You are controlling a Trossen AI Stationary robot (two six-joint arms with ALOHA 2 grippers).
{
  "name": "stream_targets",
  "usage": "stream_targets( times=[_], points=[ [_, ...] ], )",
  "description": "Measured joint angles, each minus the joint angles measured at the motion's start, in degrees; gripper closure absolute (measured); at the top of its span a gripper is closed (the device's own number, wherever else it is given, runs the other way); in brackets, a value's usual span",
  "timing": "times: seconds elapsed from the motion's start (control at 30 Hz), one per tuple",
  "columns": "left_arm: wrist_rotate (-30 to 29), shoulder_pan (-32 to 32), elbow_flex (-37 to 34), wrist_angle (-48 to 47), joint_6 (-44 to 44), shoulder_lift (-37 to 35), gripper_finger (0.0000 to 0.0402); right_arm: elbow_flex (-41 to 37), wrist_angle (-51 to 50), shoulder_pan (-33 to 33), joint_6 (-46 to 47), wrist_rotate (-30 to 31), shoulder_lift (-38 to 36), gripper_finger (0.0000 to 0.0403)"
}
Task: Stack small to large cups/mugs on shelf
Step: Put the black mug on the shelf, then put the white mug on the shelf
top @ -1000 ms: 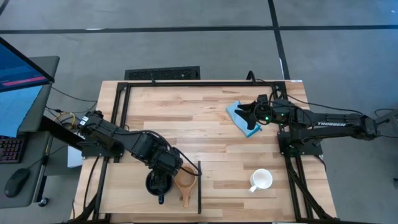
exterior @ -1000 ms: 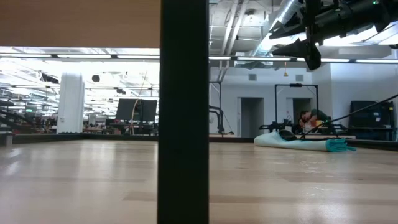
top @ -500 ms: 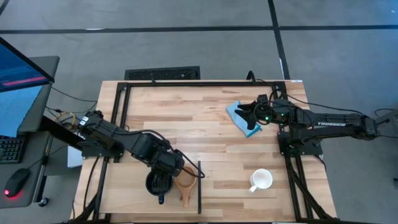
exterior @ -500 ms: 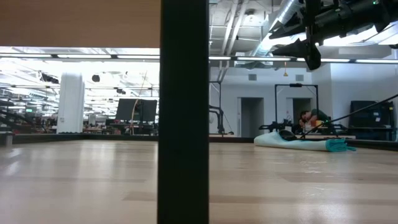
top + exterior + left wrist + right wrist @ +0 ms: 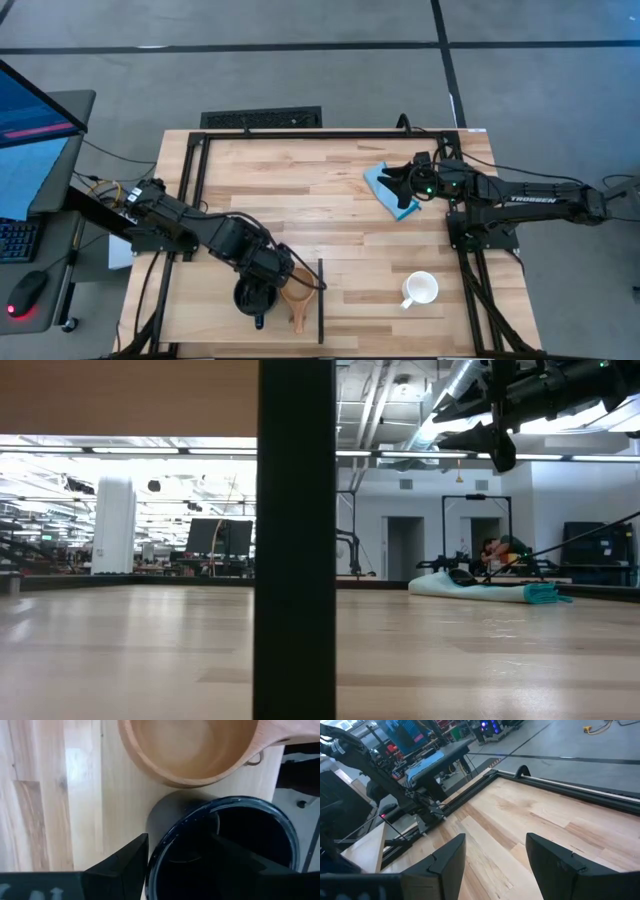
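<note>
On the shelf (image 5: 215,310) at the near-left corner of the table (image 5: 330,215), your left pincer (image 5: 268,280) hangs right over the black mug (image 5: 252,296), with the wooden cup (image 5: 297,293) just beside it toward the shelf's dark upright edge (image 5: 320,300). From the left wrist view, the fingers (image 5: 127,857) are spread, one outside the mug's rim and the other over its mouth, not clamped on anything. I judge you are at the black mug's step: either about to take its wall or just letting it go; the pictures alone do not settle which. Two cups are on the shelf; the white mug (image 5: 421,290) stands alone on the table, well apart on the right side. If nesting small into large is the aim, the next move calls for a firm pinch on the rim and a straight lift that clears the wooden cup, which nearly touches the mug.

Your right pincer (image 5: 400,180) waits above the blue cloth (image 5: 390,190), its fingers apart and empty.

The high view gives you the layout but hides the left fingers behind the arm. Only the left wrist view shows them straddling the rim (image 5: 220,815), and the wooden cup's bowl (image 5: 190,750) empty. The low view is blocked by a dark post (image 5: 295,540) and shows no cups, only the cloth (image 5: 490,591) far off.
</note>
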Motion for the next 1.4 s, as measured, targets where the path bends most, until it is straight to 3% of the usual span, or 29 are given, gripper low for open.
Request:
stream_targets(
  times=[0.77,1.2,1.3,1.4],
  points=[
    [-2.58,0.02,0.08,-3.09,0.93,-0.02,0.0214,0.0,0.0,-0.07,-0.28,0.0,0.0,0.0175],
    [-4.46,0.0,10.61,-6.66,0.01,-0.09,0.0214,0.0,0.01,-0.07,-0.58,0.0,0.0,0.0175],
    [-9.19,-0.33,12.8,-6.66,1.36,-0.73,0.0214,0.0,0.01,-0.07,-0.66,0.0,0.0,0.0175],
    [-18.66,-1.18,13.68,-6.59,2.67,-2.68,0.0214,0.0,0.02,-0.07,-0.67,-0.01,0.0,0.0175]
  ],
)
